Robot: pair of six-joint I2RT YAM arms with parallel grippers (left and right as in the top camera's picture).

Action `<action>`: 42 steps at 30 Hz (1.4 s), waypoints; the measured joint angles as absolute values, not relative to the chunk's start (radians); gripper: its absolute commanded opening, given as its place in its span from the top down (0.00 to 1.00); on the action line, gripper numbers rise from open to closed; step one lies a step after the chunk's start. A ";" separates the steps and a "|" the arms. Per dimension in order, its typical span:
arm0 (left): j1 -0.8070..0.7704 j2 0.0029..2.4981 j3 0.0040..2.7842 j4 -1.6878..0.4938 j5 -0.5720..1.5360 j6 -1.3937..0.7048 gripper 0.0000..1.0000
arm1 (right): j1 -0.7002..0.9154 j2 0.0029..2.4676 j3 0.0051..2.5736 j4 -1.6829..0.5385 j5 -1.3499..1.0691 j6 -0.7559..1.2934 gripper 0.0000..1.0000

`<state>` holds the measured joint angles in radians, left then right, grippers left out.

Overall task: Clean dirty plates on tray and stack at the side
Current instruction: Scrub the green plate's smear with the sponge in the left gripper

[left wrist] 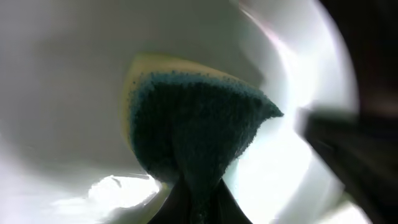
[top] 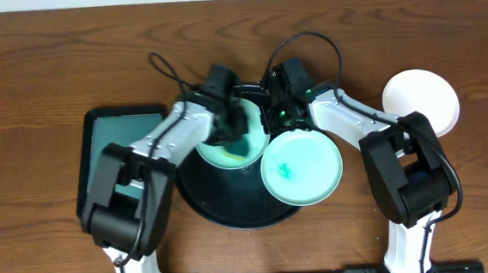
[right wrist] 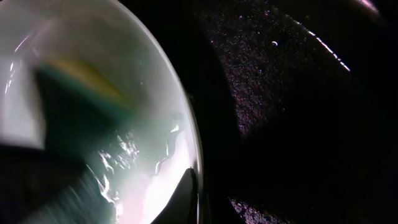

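Note:
A mint green plate lies on the back part of the round black tray. My left gripper is shut on a green and yellow sponge and presses it onto this plate's inside. My right gripper is shut on the same plate's rim, with one finger inside it. A second mint green plate with a teal smear rests on the tray's right edge. The white plate sits on the table at the far right.
A dark-green rectangular tray lies left of the black tray, partly under my left arm. The two arms meet over the back of the black tray. Cables loop behind both wrists.

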<state>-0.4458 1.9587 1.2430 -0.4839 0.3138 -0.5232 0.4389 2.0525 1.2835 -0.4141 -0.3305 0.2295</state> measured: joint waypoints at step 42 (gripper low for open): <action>-0.311 1.949 1.294 -0.798 0.001 -0.603 0.93 | 0.466 2.055 1.281 -0.434 -0.398 0.229 0.99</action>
